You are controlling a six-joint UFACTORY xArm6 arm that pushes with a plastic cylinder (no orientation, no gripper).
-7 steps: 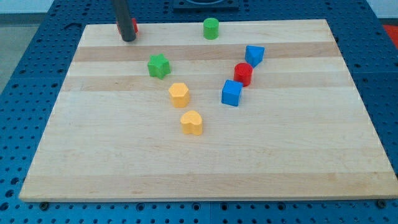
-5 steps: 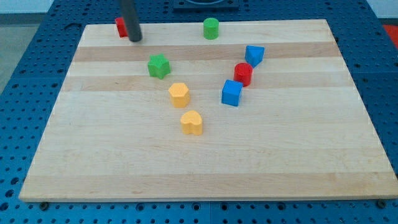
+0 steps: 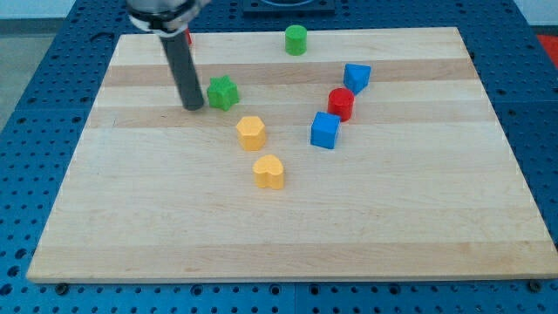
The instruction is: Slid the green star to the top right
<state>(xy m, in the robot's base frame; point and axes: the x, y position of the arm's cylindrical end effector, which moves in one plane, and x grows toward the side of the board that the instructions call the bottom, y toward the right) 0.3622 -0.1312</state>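
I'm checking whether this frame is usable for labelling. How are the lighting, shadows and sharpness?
Camera view: even, soft light, only faint shadows beside the blocks, no glare on the wooden board. The green star and yellow blocks look sharp. My tip, just at the view's left of the star, is slightly soft-edged, and the rod's top is cut off.
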